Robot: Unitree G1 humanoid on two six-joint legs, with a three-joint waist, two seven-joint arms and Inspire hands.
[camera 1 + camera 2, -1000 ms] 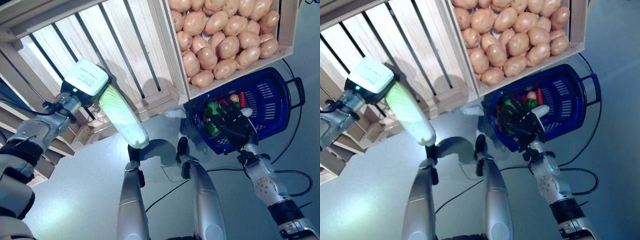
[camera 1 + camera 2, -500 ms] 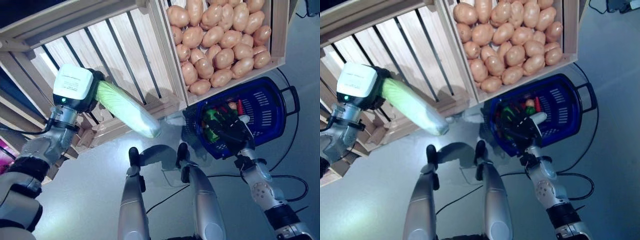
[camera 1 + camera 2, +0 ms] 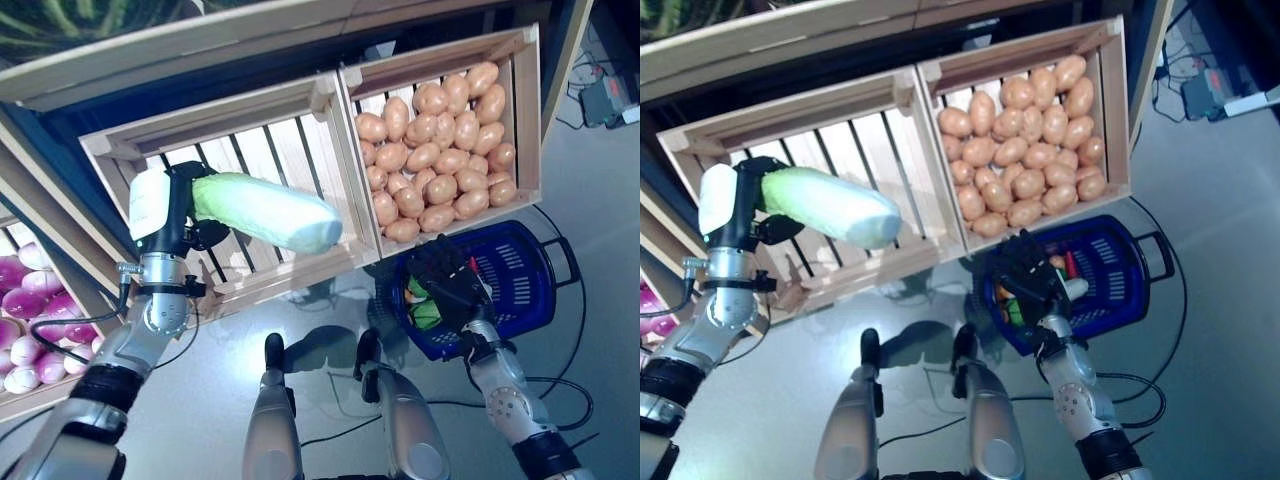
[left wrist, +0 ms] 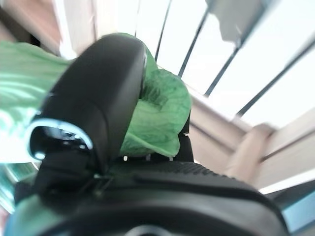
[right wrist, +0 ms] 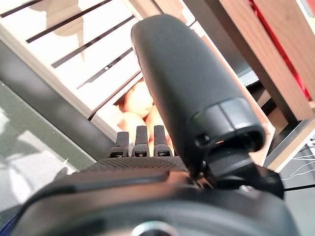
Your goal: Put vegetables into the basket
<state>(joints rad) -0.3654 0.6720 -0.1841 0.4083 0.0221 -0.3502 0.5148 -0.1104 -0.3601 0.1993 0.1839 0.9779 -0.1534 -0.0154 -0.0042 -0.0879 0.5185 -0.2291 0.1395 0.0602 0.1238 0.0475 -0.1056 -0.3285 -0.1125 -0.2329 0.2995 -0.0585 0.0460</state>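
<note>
1. The cabbage (image 3: 265,211), long and pale green, is held in the air in front of the slatted wooden crate (image 3: 240,140), lying nearly level with its rounded tip pointing toward the potato crate (image 3: 440,60).
2. The left hand (image 3: 190,215) is clenched round the cabbage's leafy base; in the left wrist view the thumb (image 4: 93,98) presses over the green leaves (image 4: 157,118).
3. The left arm rises from the lower left, forearm upright, wrist bent so the cabbage sticks out sideways to the robot's right.
4. The blue basket (image 3: 520,290) sits on the floor below the potato crate, well apart from the cabbage, with green and red vegetables (image 3: 420,305) already inside.
5. The right hand (image 3: 445,280) hovers over the basket's left part, palm down, on an arm reaching up from the lower right.
6. Its fingers look spread and relaxed, holding nothing; the right wrist view shows the thumb (image 5: 187,88) straight.
7. Purple vegetables (image 3: 25,310) fill a bin at far left.
</note>
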